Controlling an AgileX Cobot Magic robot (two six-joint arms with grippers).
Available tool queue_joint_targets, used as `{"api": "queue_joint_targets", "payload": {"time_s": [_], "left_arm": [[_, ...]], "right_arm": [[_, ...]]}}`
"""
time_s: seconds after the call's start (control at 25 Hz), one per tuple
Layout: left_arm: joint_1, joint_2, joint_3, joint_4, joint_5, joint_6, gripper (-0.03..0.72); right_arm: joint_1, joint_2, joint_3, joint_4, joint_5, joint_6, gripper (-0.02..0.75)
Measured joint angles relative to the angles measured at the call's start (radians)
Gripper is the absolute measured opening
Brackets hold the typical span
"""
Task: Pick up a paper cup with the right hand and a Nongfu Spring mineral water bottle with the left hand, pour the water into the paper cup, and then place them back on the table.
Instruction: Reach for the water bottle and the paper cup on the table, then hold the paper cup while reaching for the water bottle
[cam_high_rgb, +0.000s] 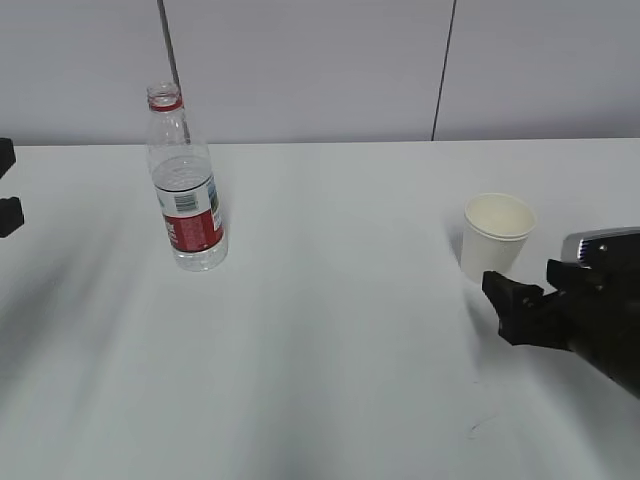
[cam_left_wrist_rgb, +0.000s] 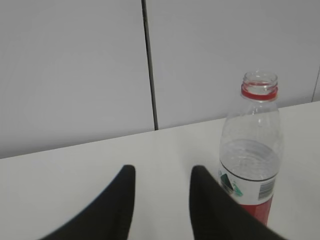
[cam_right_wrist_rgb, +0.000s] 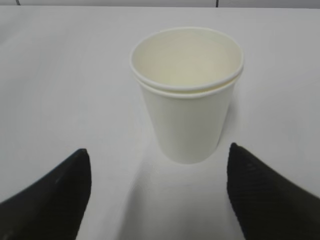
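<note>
The right claw (cam_right_wrist_rgb: 159, 192) stands spread wide low in the wrist frame, the paper cup (cam_right_wrist_rgb: 187, 95) centred just beyond its tips, untouched on the counter (cam_high_rgb: 350, 300). That cup looks light and crushable, so a gentle squeeze mid-wall seems wise. The left claw (cam_left_wrist_rgb: 162, 200) is also parted, with the Nongfu Spring mineral water bottle (cam_left_wrist_rgb: 251, 150) right of it, capless and roughly half full; grip the labelled body.

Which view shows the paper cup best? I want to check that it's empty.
The right wrist view: the paper cup fills the frame, inside visibly dry. The exterior view shows it small; the left wrist view misses it.
</note>
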Motion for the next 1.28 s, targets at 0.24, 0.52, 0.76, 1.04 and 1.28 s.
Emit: {"api": "queue_joint_targets", "payload": {"time_s": [0.24, 0.52, 0.76, 1.04, 1.28], "left_arm": [[0.0, 0.0, 0.0, 0.0, -0.007, 0.0, 0.239], [0.0, 0.0, 0.0, 0.0, -0.014, 0.0, 0.239], [0.0, 0.0, 0.0, 0.0, -0.017, 0.0, 0.239], [0.0, 0.0, 0.0, 0.0, -0.018, 0.0, 0.239], [0.0, 0.0, 0.0, 0.0, -0.02, 0.0, 0.239]], "right_arm": [[0.0, 0.086, -0.107, 0.028, 0.0, 0.0, 0.636], [0.0, 0.192, -0.228, 0.029, 0.0, 0.002, 0.636], [0.0, 0.226, -0.294, 0.031, 0.0, 0.002, 0.636], [0.0, 0.281, -0.356, 0.033, -0.002, 0.002, 0.636], [0.0, 0.309, -0.394, 0.033, -0.002, 0.003, 0.635]]}}
